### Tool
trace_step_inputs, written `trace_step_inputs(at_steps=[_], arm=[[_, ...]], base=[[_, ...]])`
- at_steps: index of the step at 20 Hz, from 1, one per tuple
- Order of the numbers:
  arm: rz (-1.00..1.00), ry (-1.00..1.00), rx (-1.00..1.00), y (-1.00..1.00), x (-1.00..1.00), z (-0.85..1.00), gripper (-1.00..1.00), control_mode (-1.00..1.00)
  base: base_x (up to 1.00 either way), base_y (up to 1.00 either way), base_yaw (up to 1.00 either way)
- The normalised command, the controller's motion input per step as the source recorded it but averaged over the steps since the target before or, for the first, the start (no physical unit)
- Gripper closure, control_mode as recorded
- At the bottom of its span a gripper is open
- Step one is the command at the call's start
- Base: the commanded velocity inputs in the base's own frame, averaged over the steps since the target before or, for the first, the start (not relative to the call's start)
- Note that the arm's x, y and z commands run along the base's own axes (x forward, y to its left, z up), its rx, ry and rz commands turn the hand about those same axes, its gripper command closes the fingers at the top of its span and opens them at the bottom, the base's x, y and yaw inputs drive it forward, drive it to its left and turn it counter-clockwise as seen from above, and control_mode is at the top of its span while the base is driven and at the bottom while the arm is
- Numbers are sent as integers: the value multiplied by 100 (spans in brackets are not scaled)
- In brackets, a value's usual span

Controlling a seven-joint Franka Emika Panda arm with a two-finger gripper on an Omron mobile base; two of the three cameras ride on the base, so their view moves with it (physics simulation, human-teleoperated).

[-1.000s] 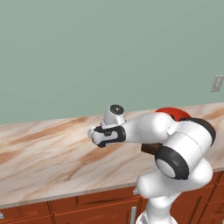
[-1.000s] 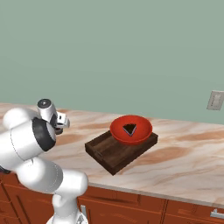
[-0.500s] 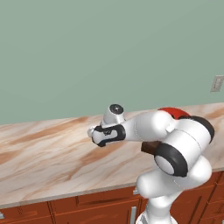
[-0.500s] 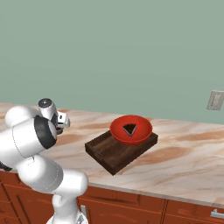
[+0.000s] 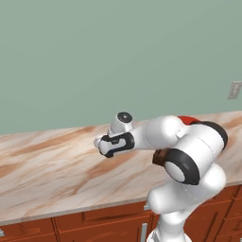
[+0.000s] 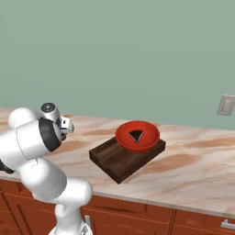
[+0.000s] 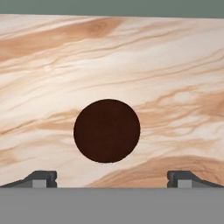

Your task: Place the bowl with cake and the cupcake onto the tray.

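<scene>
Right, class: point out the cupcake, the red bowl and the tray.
cupcake (image 7: pixel 106 131), hand view, middle of its round top.
red bowl (image 6: pixel 126 138), right base view, inner wall left of the cake.
tray (image 6: pixel 117 160), right base view, bare floor.

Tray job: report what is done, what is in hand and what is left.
Done: the bowl with cake sits on the tray, at its far end. In hand: nothing is gripped; the open tool hangs over the cupcake, which stands on the marble counter beyond the fingertips. Left: grasp the cupcake and set it on the tray.
</scene>
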Motion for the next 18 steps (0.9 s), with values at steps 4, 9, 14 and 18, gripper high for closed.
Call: trace_step_inputs(at_steps=[4,9,14,18], arm=[[0,0,0,4,9,-3,-100,-100],[0,0,0,6,8,-7,-100,-100],[0,0,0,9,5,-6,-100,-100],[0,0,0,7,1,-6,-100,-100]], base=[[0,0,0],[0,0,0],[0,0,0],[0,0,0]])
